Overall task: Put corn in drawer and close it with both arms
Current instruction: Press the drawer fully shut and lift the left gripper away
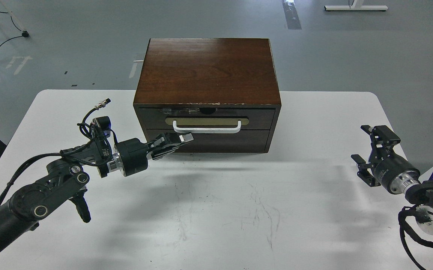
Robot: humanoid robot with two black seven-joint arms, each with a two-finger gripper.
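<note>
The drawer [261, 118] is the upper one of a dark brown wooden box [207, 69]; its front is flush with the box. It has a white bar handle [206, 128] on a tan plate. My left gripper [181, 139] is shut and empty, its tips against the box front just below the handle's left end. My right gripper [370, 152] is open and empty, well to the right of the box above the table. The corn is out of view.
A white table [216, 210] carries the box at its back middle. A plain lower panel [231, 142] sits under the drawer. Grey floor with cables lies behind.
</note>
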